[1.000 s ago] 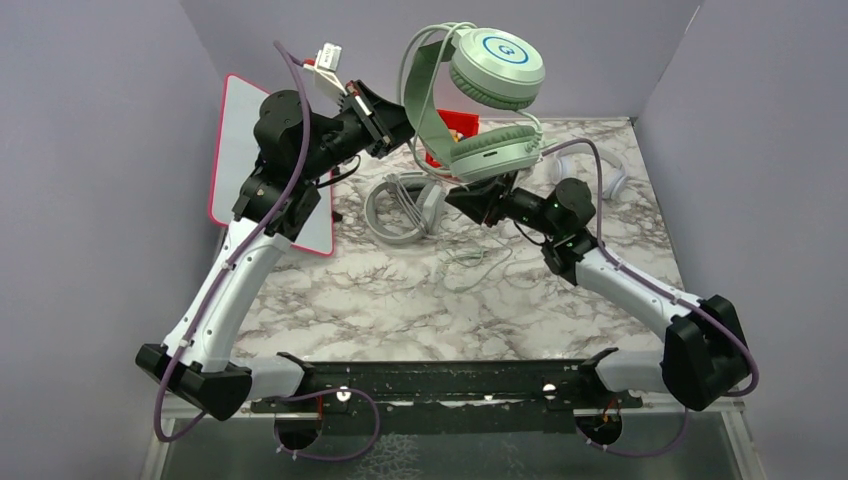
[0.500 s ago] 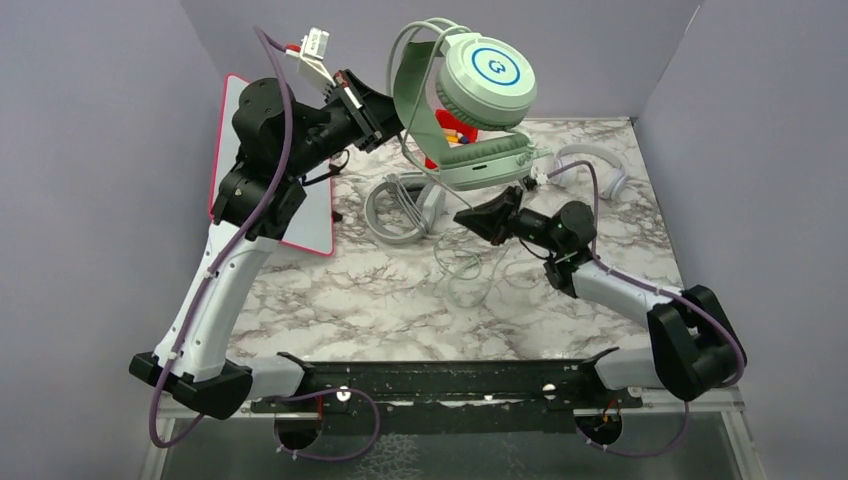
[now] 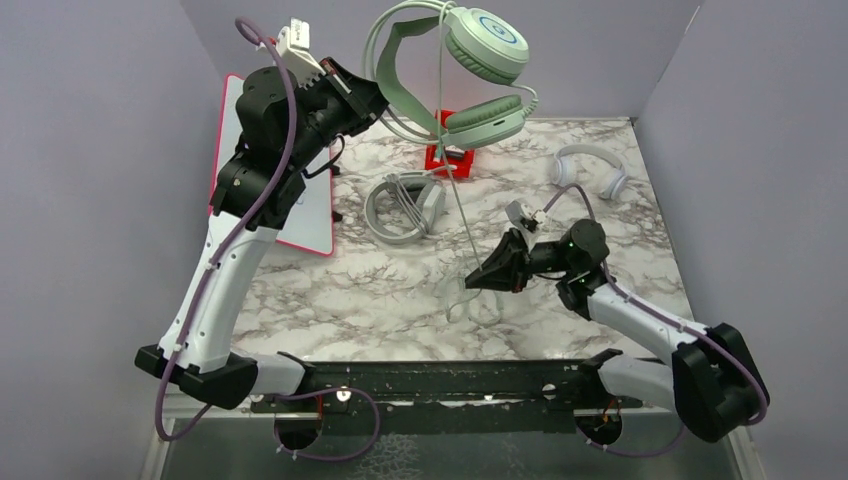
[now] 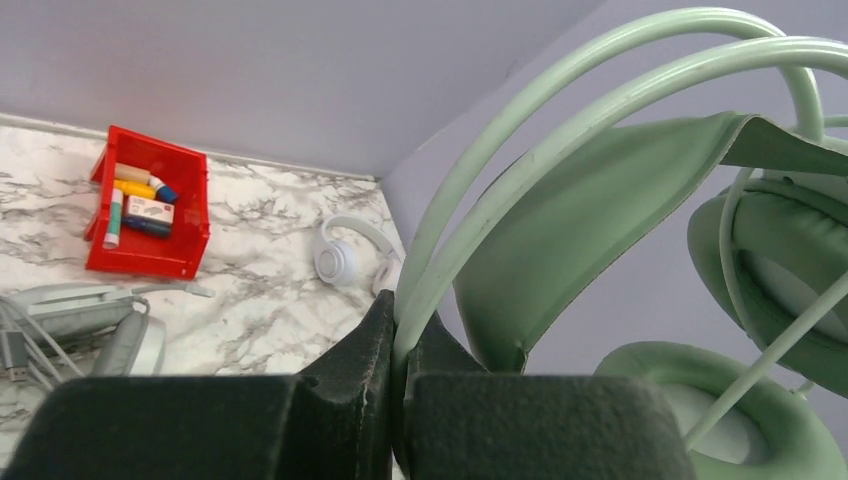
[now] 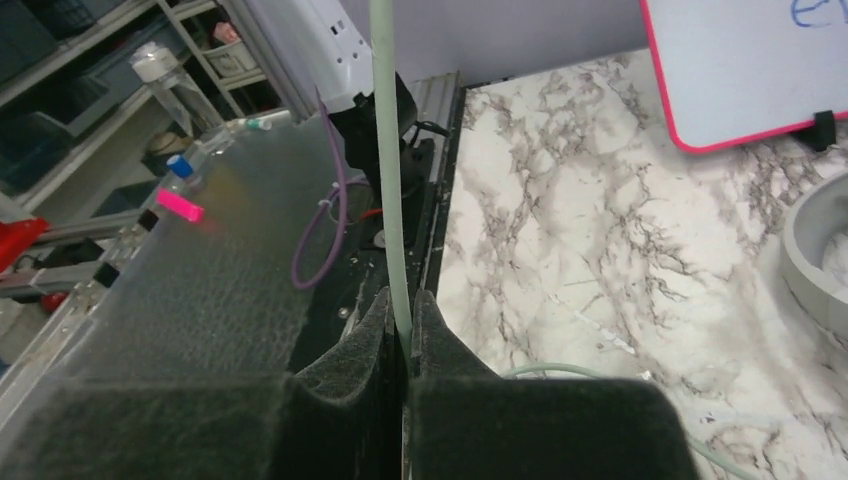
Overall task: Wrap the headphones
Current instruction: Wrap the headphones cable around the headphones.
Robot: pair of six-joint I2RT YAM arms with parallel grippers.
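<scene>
White arm links (image 3: 215, 290), black joints (image 3: 265, 100), purple cables (image 3: 291, 100), right gripper (image 5: 401, 305) with grainy black fingers (image 5: 340, 395).

Soft, even light is falling from above, laying only faint shadows on the marble table (image 3: 340, 300). The top view is rendering sharply. In the wrist views, the left gripper (image 4: 397, 335) and right gripper (image 5: 402, 320) are looming dark and blurred, and the mint-green headset (image 4: 600, 200) and cable (image 5: 387, 150) are looking slightly soft.

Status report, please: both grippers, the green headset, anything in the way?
Left gripper shut on band of green headset, held high. Right gripper shut on its cable, taut. Nothing blocking; grey headset lies on table.
</scene>
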